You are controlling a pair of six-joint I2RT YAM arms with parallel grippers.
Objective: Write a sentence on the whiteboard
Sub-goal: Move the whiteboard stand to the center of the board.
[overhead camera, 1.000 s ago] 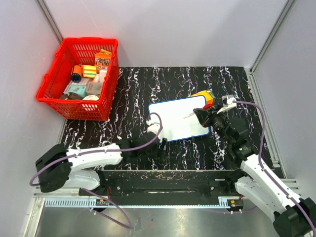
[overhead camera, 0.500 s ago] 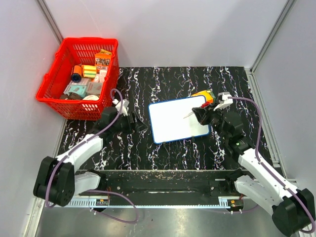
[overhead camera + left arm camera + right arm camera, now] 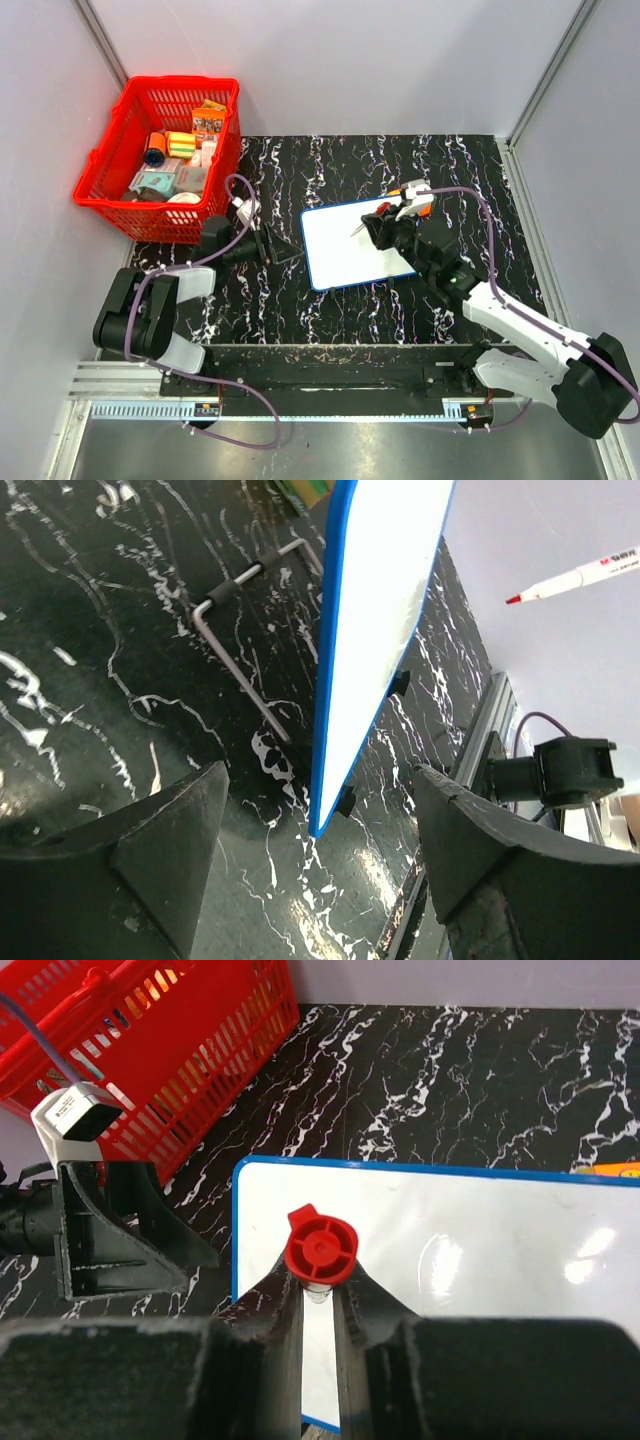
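The whiteboard [image 3: 355, 245] stands propped up at a slant in the middle of the black desk [image 3: 450, 160]. It is all white, and no words show on it yet. The right pincer [image 3: 322, 1292] is clenched on a red marker [image 3: 321, 1245]. The marker's tip hangs in the air over the board. The left pincer [image 3: 270, 246] is released and wide. It sits just beside the board's left edge and grips nothing.

What could go wrong? Nothing pins the board down. If the marker pushes hard or drags sideways, the board may slide on the desk. Then the letters would come out crooked. The marker is thin, so it might twist or slip in the pincer when it presses down.

Now the count:
- One whiteboard.
- One marker.
- One red basket [image 3: 160, 218], full of small packets, too many to count.
- One orange box [image 3: 615, 1171] peeking out behind the board.
- One bent metal rod [image 3: 240, 579] on the desk by the board.
- Two arms.
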